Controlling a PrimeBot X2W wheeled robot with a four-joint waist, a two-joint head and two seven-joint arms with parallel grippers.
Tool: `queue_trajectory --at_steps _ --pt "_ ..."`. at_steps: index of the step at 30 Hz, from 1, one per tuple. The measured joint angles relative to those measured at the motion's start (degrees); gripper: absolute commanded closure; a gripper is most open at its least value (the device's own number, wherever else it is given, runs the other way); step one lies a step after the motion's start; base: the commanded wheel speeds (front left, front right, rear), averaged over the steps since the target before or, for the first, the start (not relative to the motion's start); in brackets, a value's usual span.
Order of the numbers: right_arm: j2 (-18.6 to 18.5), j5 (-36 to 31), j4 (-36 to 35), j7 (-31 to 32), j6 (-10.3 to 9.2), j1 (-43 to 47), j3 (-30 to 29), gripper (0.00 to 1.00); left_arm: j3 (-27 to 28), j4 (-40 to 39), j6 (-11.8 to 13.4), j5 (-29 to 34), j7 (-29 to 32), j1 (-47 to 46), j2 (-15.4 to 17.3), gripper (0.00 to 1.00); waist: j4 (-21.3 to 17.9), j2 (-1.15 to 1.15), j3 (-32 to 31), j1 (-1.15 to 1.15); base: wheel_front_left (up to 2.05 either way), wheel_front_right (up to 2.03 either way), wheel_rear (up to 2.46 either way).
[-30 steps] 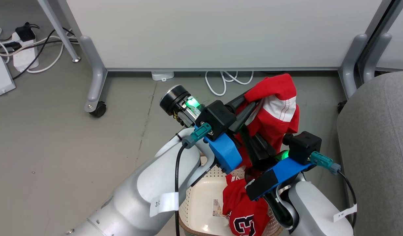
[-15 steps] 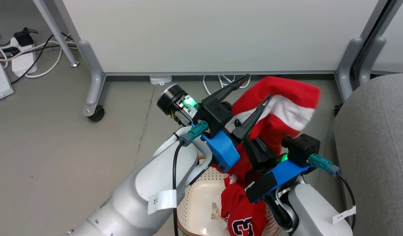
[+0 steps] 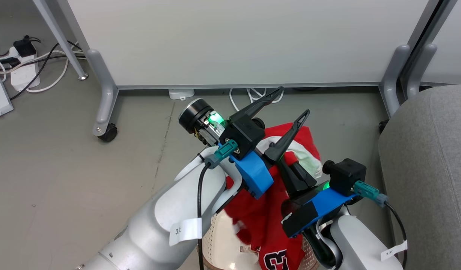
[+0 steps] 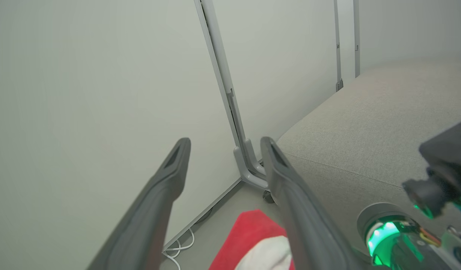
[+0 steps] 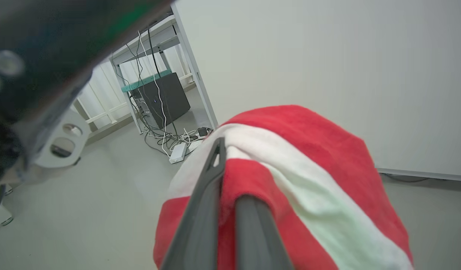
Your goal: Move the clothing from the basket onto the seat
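Left tool (image 3: 293, 101) rides high, fingers spread wide with nothing between them, aimed past the white panel (image 3: 234, 41); I'd say it's held open up there to keep clear of the cloth. Below, the basket (image 3: 212, 234) stands on the floor, and the lettered garment (image 3: 276, 258) lies inside by its right wall, not yet picked. Over the basket hangs the striped garment (image 3: 308, 159), bunched, its lower folds trailing down toward the lettered one; whether they touch I can't tell. The right tool (image 5: 230, 176) has it, fingers pinched almost together on a fold, red and white cloth spilling over the tips. That's a grip near the top so the rest hangs free for carrying. Far right, the seat (image 3: 429, 168) is well apart, with neither garment on it yet; a swing rightward looks like the call.
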Motion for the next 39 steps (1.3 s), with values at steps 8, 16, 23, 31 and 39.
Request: queue_trajectory --at_steps 8,16,23,31,39 --pt "0.0 -1.02 0.0 0.0 0.0 0.51 -1.7 1.0 -0.16 -0.16 0.0 -0.33 0.0 0.69 -0.01 0.0 -1.25 0.0 0.69 0.0 0.0 0.0 0.0" --pt "0.01 -2.87 -0.11 0.01 0.0 0.65 -4.19 1.0 -0.1 -0.47 0.01 0.41 0.0 0.87 -0.03 0.0 -4.04 0.0 2.32 0.0 0.0 0.0 0.0" --pt "0.0 -5.02 -0.67 0.01 0.0 0.25 -7.75 1.0 0.26 -0.8 0.01 1.77 0.0 1.71 -0.05 0.0 -7.26 0.0 4.31 0.0 0.0 0.0 0.0" --pt "-0.02 -6.33 -2.12 0.01 0.0 0.16 -12.07 1.0 0.59 -0.47 0.01 3.21 0.0 2.2 -0.03 0.0 -11.72 0.0 5.97 0.0 0.0 0.0 0.0" --pt "-0.05 -7.01 -3.55 0.01 0.0 1.6 -17.83 1.0 -0.88 -0.91 0.01 3.25 0.0 2.87 -0.03 0.0 -15.89 0.0 7.27 0.0 0.0 0.0 0.0"
